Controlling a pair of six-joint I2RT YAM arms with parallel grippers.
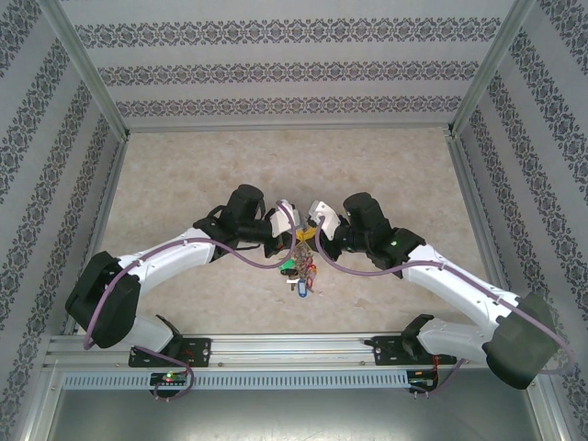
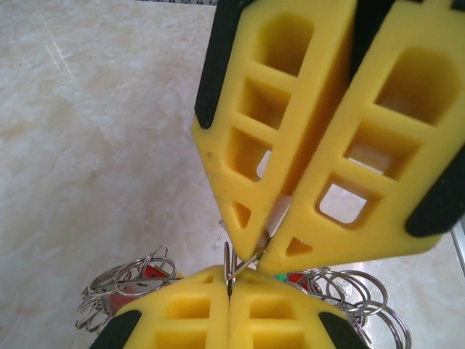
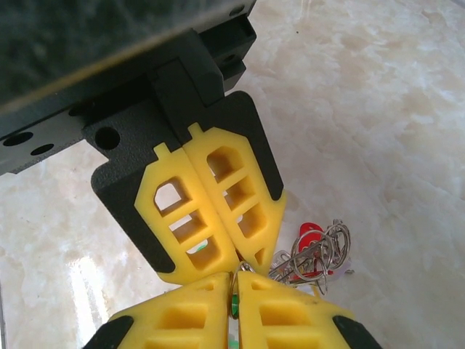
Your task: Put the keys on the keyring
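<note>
The two arms reach inward from their bases and meet tip to tip over the middle of the marble-patterned table (image 1: pixel 184 175), elbows swung out to either side. The keyring (image 1: pixel 301 265) hangs as a bunch right under that meeting point, its blue, green and red tags trailing toward the near edge; whether it touches the table cannot be told. The left gripper (image 2: pixel 229 285) has its yellow fingers pressed flat together, pinching the edge of the grey ring that rises between them. The right gripper (image 3: pixel 236 285) faces it, almost touching. Its jaws are all but closed, with only a slit left, and they nip a thin silver piece with green showing in the gap, apparently the green-tagged key (image 3: pixel 234 309). Small split rings (image 2: pixel 123 287) and a red tag (image 3: pixel 309 234) fan out beside the fingertips.
</note>
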